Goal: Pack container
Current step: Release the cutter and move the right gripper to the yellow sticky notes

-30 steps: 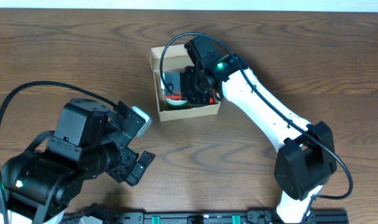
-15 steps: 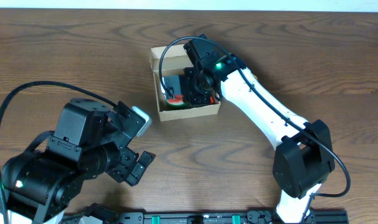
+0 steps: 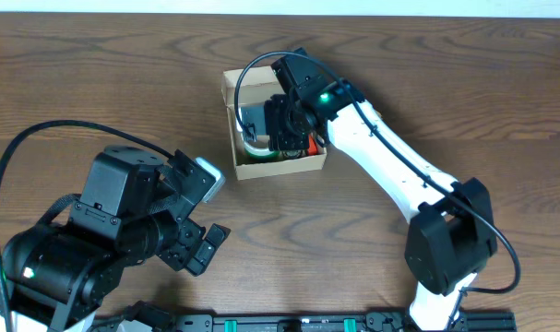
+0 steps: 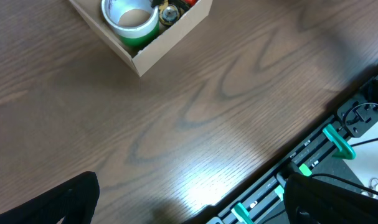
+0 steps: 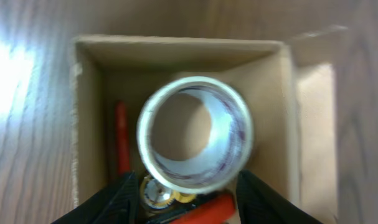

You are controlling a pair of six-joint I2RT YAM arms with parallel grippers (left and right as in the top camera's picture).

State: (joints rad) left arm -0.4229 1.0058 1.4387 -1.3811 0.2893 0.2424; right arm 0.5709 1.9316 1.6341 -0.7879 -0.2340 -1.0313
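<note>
Wood-grain counter [image 3: 95,74] under everything. Left pincer [image 4: 190,180] hovering well apart from the box, spread wide, nothing between its fingers. Right pincer [image 5: 187,190] poised over the open cardboard box [image 3: 280,167], itself sitting on the counter toward the far middle. Cannot tell whether pinching or merely flanking the blurred clear tape roll [image 5: 232,143] between its fingers. Inside the box: that same tape roll [image 4: 134,18] in one corner, red item [image 5: 120,137] along a wall.

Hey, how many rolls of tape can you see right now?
1. A whitish tape roll sits in the cardboard box below the right tool, and its outer side is green. The right arm may hide more.
</note>
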